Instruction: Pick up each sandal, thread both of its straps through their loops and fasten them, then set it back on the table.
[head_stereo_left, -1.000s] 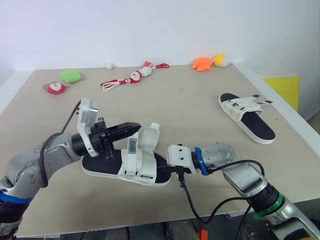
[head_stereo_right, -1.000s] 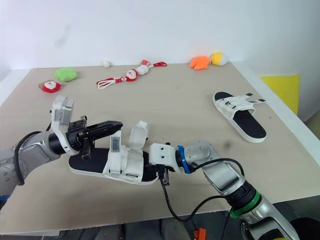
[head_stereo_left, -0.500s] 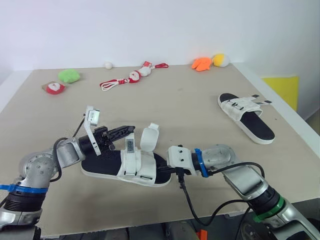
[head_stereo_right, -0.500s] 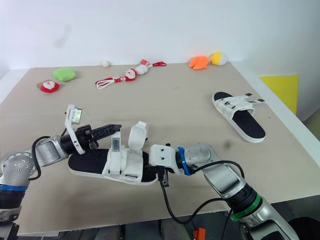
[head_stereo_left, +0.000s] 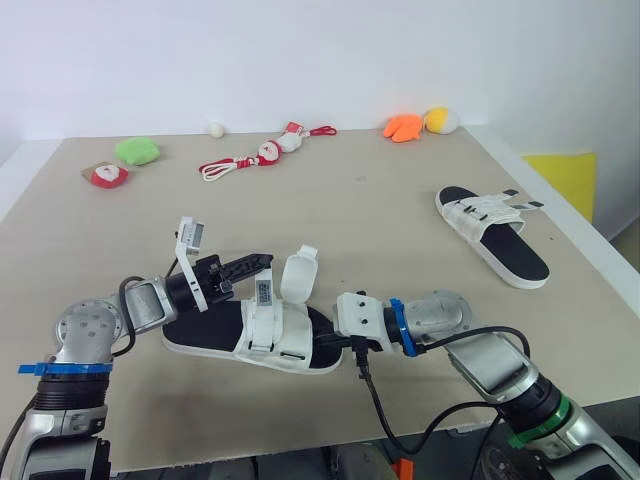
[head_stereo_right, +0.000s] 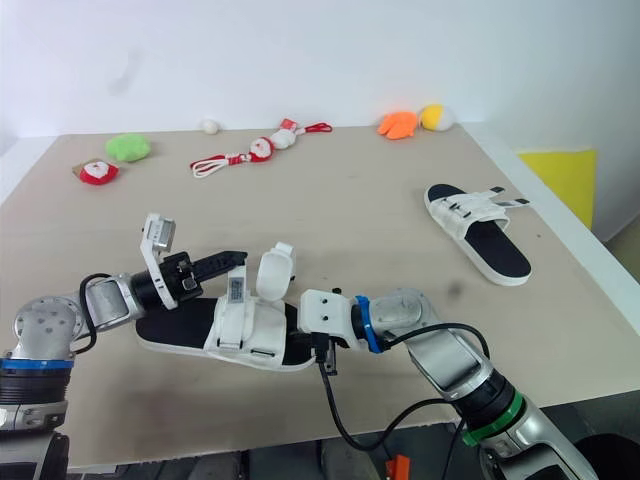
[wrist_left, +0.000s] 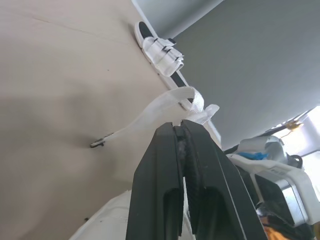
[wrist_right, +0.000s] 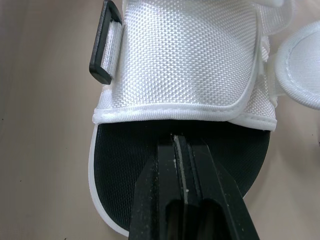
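Note:
The near sandal (head_stereo_left: 215, 337), black sole with white straps, lies flat at the front left of the table. One of its straps (head_stereo_left: 264, 293), bearing a barcode label, stands up, and my left gripper (head_stereo_left: 266, 261) is shut on that strap's tip (wrist_left: 165, 106). A second rounded strap flap (head_stereo_left: 298, 276) stands beside it. My right gripper (wrist_right: 179, 142) is shut, its tips resting on the black insole just in front of the white upper (wrist_right: 185, 55). The other sandal (head_stereo_left: 495, 232) lies at the far right with its straps loose.
Small toys line the table's back: a green plush (head_stereo_left: 140, 151), a red and white one (head_stereo_left: 108, 176), Santa figures on red cord (head_stereo_left: 265, 155), an orange (head_stereo_left: 404, 128) and a yellow plush (head_stereo_left: 441, 120). A yellow object (head_stereo_left: 570, 175) lies beyond the right edge.
My left arm has dropped lower toward the table and its wrist has tilted, while the fingertips stay at the upright strap. The sandal and my right gripper have not moved.

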